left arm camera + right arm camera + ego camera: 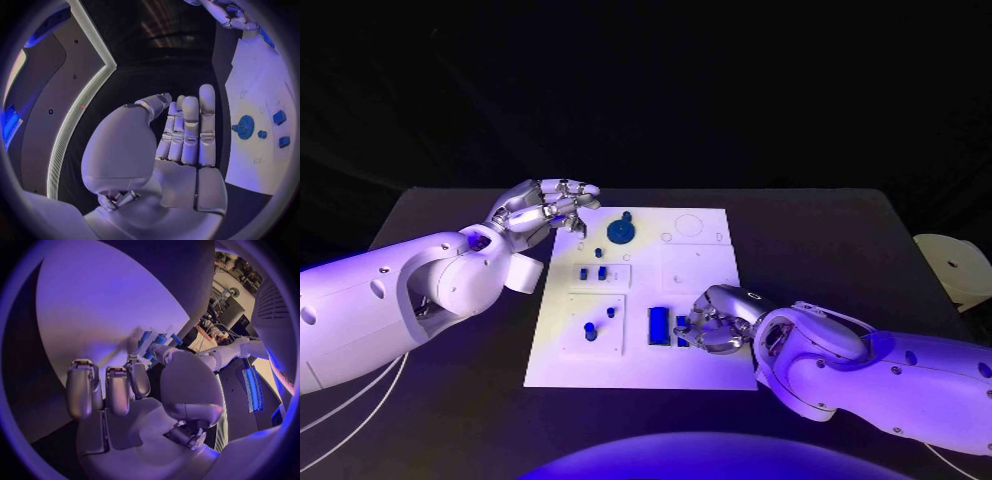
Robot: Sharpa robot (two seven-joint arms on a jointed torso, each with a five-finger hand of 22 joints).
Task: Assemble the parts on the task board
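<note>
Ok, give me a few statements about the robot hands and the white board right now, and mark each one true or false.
1. The left robot hand is at the far left corner of the task board. True.
2. The left robot hand holds a blue part. False: its palm is bare, fingers straight.
3. The right robot hand is over the board's near right area, beside the blue rectangular part. True.
4. The round blue part lies off the board on the black table. False: it sits on the board's far end.

Matt board, glossy shells, metal fingers

Smooth matt white task board [704, 275] on dull black table [848, 230]; blue plastic-looking parts [620, 231]; polished silvery metal left hand [548, 208], right hand [715, 322].
</note>
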